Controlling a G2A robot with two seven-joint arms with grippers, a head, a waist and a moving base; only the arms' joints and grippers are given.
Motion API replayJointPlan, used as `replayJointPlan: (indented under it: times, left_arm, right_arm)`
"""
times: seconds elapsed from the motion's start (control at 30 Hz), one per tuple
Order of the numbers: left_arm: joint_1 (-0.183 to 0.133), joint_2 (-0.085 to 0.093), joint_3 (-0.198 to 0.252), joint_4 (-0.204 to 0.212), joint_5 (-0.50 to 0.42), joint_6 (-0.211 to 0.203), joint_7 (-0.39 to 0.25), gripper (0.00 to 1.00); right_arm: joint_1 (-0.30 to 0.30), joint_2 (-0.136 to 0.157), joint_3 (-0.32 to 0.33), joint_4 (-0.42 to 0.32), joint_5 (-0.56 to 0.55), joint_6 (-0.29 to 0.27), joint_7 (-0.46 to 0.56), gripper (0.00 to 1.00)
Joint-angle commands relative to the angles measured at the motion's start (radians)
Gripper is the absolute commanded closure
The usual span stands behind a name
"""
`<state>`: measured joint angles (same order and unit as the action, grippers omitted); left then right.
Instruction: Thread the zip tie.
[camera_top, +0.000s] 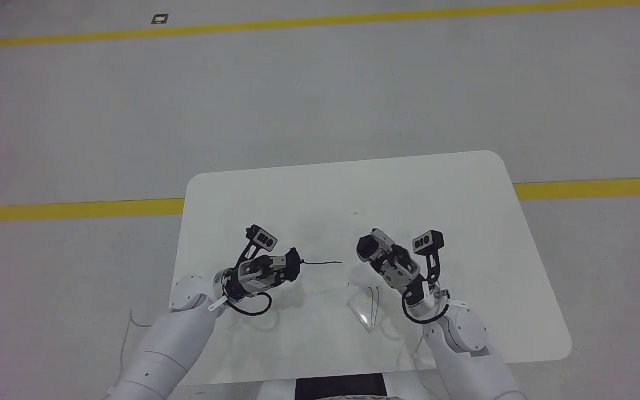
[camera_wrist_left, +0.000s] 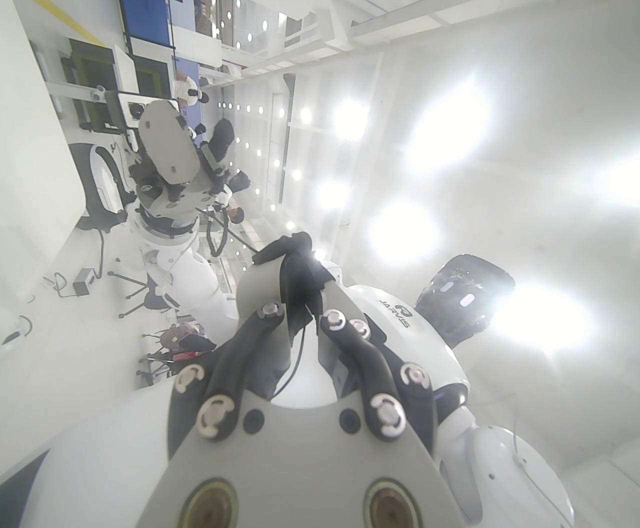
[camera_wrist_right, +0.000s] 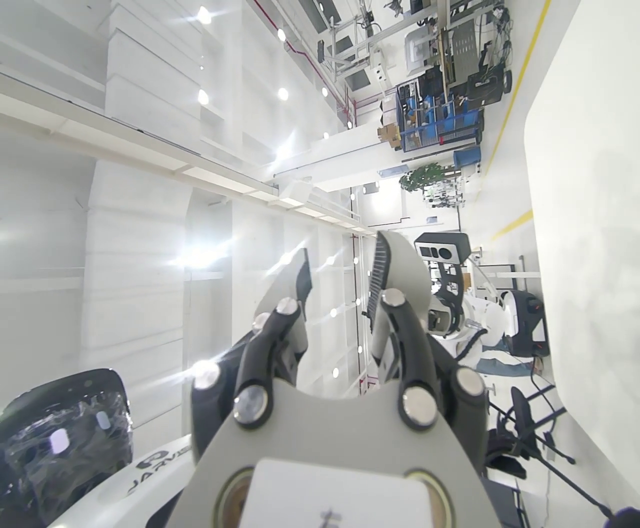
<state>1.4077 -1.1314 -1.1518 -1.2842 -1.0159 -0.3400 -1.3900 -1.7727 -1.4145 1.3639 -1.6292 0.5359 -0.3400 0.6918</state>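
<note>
Zip tie (camera_top: 318, 263): black and thin. One end was pinched in the left gripper. The free length stood out sideways toward the right gripper and stopped short of it. Which end was in the grip, head or tail, could not be told.
Left gripper (camera_wrist_left: 295, 252): fingers closed on the zip tie, over about the middle of the tabletop, front to back.
Right gripper (camera_wrist_right: 340, 272): fingers apart with nothing between them. It was near the free tip of the tie but apart from it.
Tabletop (camera_top: 450, 200): white with rounded corners. Both grippers were over about its middle, front to back.
Other item (camera_top: 368, 305): a pale, thin V-shaped piece lay on the tabletop near the right arm. It was too faint to identify.
Step in hand, judged: the handover stage. The open fingers had yet to take the free end, and no loop had formed.
Risk, missed catch: the strand was narrow and unsupported along its length. Fingers closing slightly off line would likely nudge it aside rather than trap it.
Risk, flex: the tie was held at one end only. Any contact could swing or bend the tip and spoil its aim at the head's slot.
Risk, slip: a pull from the right side could drag the tie through the left fingers if their hold was on a smooth stretch.
Risk, wrong orientation: a tail entering the head from the wrong face would probably not lock.
</note>
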Motion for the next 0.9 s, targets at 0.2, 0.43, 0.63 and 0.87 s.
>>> replayJointPlan:
  times: [0.2,0.43,0.63,0.87]
  left_arm:
    - [0.004,0.001,-0.002,-0.016,0.016,0.014,0.055,1.0]
    - [0.027,0.013,-0.075,-0.042,0.054,0.0,0.138,1.0]
    - [0.06,0.006,-0.137,-0.101,0.05,0.0,0.198,1.0]
    - [0.064,0.002,-0.131,-0.11,0.003,0.019,0.243,1.0]
  right_arm:
    - [-0.015,0.011,0.05,-0.073,-0.147,0.0,-0.064,0.0]
    - [-0.06,0.018,0.107,-0.17,-0.275,0.0,-0.119,0.0]
    - [-0.064,0.02,0.119,-0.184,-0.342,0.0,-0.14,0.0]
    - [-0.062,0.021,0.12,-0.183,-0.343,0.001,-0.144,0.0]
